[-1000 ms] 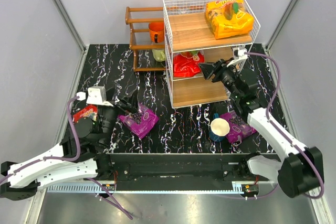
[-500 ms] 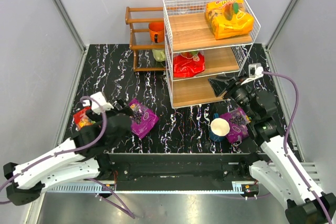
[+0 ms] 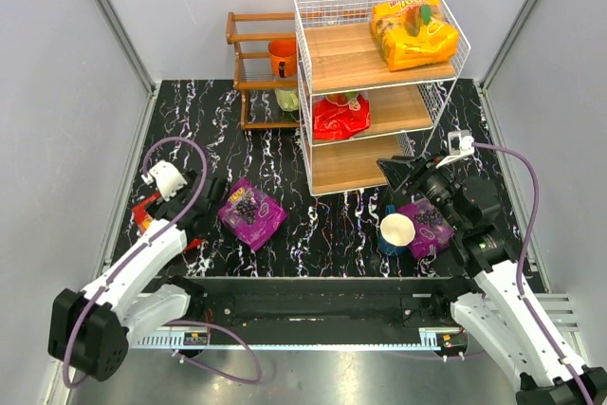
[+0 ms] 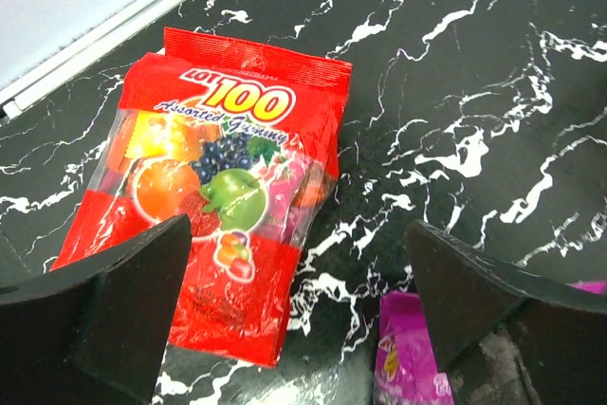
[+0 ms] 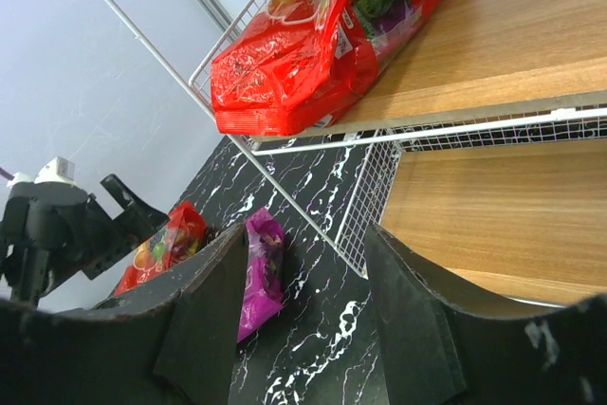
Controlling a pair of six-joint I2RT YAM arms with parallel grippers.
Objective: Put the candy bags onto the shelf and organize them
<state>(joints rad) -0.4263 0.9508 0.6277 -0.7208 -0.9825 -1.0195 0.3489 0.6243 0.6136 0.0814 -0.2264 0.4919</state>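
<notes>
Jaws of the left gripper (image 4: pixel 294 329) stand wide and empty, hanging just above a red bag (image 4: pixel 213 196) that lies flat on the table (image 4: pixel 493 64), label up; the step in hand looks like the pickup of this bag. The next move prob. calls for a short drop and a pinch on one edge, since the pouch is flat and glossy and may slip. A white wall rail runs close along the bag's far side, so little room there; more open table toward the purple bag (image 3: pixel 251 213), which lies near but apart.

Jaws of the right gripper (image 5: pixel 303 329) are likewise wide with nothing between them, facing the shelf (image 3: pixel 305 73) at its lower levels. A second red bag (image 5: pixel 303 54) sits on the middle board, an orange-yellow bag (image 3: pixel 413 33) on the top board at right; the bottom board is bare. That makes 2 of 5 shelved, 3 to go, by this count.

The other purple bag (image 3: pixel 427 225) lies under the right arm, just beside a cup (image 3: pixel 396 231), which could be knocked in a grab. Wire mesh closes the shelf's sides, so entry seems front-only; a brown rack (image 3: pixel 251 54) stands just left of it, behind.
</notes>
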